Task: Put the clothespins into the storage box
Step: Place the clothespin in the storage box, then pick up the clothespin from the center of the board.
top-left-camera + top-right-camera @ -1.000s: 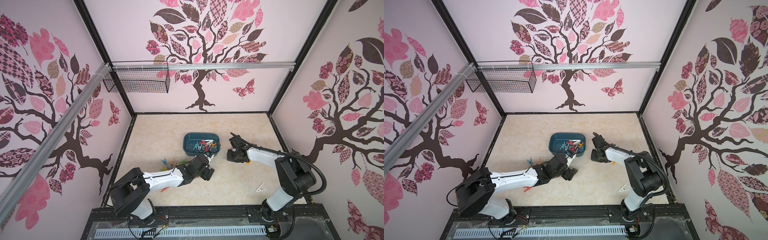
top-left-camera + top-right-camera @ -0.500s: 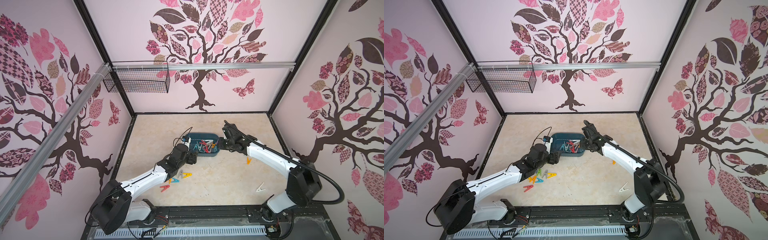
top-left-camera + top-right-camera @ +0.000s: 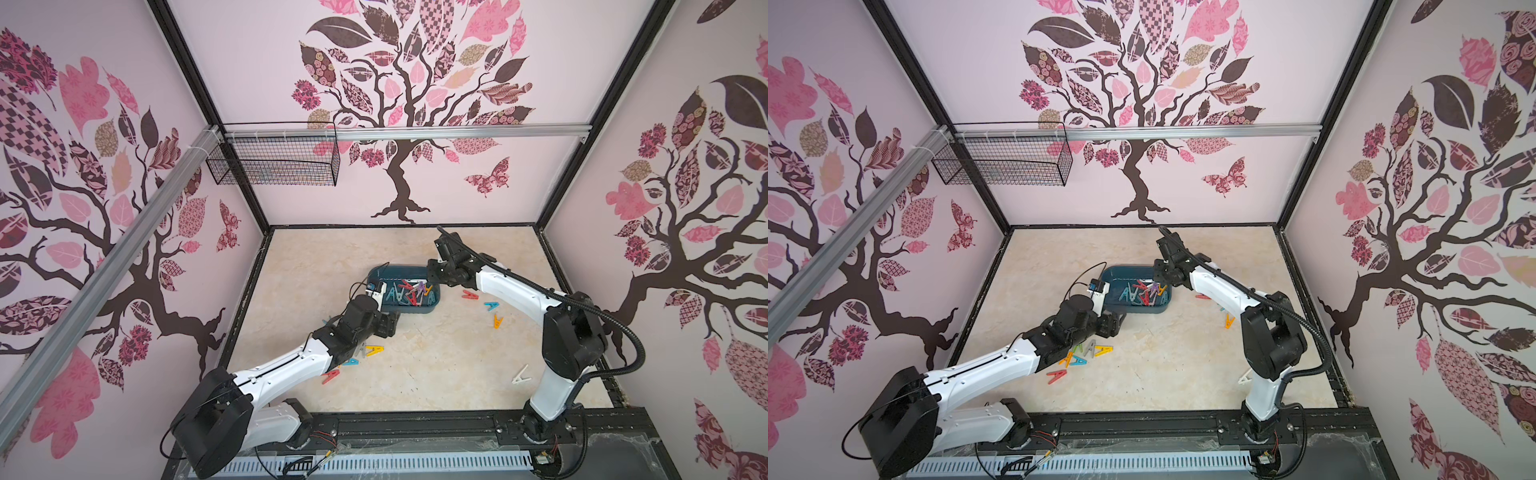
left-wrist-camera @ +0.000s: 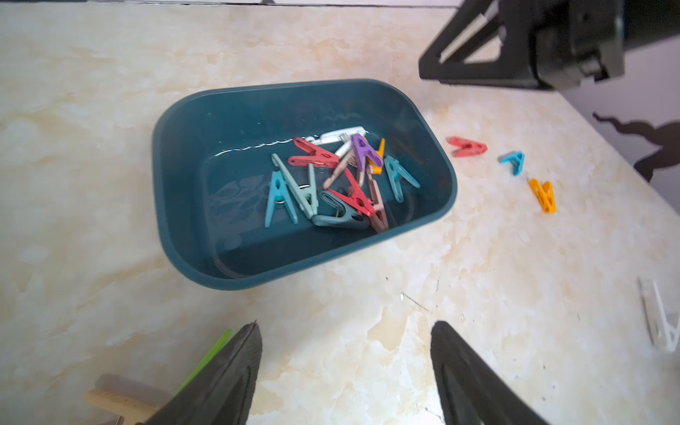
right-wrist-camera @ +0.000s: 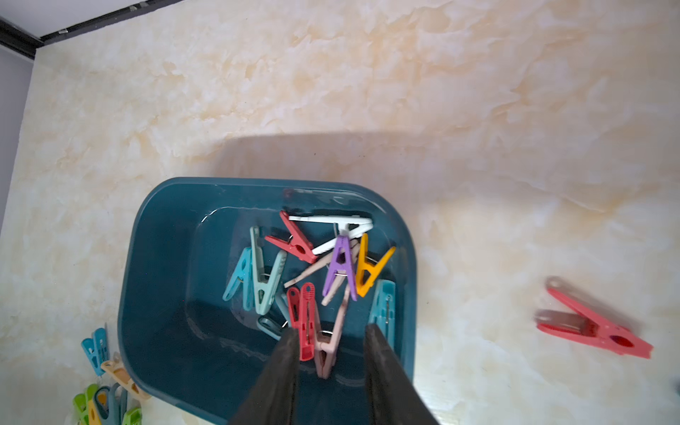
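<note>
Marble tabletop [image 3: 436, 374]: storage box [image 3: 399, 274] mid-table, clothespins [image 3: 409, 293] heaped at right end. Right gripper [image 5: 331, 327] above them, jaws parted, empty. Red peg [image 3: 469, 295] just right of box, axis left-right, nearest that arm. Left gripper [image 4: 344, 331] spread wide, empty; loose cluster [image 3: 372, 351] just near-side.

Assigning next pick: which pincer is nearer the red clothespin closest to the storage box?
Right. The right pincer hangs over the storage box end nearest that red clothespin; the left pincer is off the box's front edge, farther away.
</note>
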### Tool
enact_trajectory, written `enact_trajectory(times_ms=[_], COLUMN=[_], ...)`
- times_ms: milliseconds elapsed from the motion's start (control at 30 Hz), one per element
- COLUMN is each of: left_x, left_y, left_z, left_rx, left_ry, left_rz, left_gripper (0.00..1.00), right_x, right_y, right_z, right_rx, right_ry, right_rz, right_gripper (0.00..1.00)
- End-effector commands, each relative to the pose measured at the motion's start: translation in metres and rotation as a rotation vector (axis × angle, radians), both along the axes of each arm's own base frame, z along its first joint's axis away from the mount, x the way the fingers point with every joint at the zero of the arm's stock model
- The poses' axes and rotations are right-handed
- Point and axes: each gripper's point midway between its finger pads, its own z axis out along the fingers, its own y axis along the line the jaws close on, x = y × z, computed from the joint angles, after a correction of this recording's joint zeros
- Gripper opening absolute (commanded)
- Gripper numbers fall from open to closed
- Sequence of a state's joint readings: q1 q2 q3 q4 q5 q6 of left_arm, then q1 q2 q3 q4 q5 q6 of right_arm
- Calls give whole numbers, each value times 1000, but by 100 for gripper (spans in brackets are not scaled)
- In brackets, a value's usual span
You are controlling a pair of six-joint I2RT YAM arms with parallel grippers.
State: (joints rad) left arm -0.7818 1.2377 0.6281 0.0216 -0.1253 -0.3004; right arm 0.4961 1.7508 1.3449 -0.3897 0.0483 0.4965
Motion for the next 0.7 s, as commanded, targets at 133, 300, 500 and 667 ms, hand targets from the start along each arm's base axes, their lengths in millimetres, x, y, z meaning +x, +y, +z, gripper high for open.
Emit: enact_trajectory(times_ms=[133, 300, 500, 667], left_x=[-29, -55, -64, -66], left_y=[-66, -108, -129, -128], left_z=[10, 7, -11, -28], left_rx=[119, 128, 119, 150], left_ry=[-126, -152, -97, -58], left_rz=[-269, -412, -442, -446], left_gripper=[77, 77, 76, 77], right_x=[-47, -77, -78, -71], right_y=[-110, -174, -197, -194], right_z=[-17, -46, -70, -84], right_rx=[-124, -151, -180, -173], right_ry=[31, 96, 137, 159], right_rz=[-202, -351, -407, -405], right_gripper=[36, 37, 37, 33])
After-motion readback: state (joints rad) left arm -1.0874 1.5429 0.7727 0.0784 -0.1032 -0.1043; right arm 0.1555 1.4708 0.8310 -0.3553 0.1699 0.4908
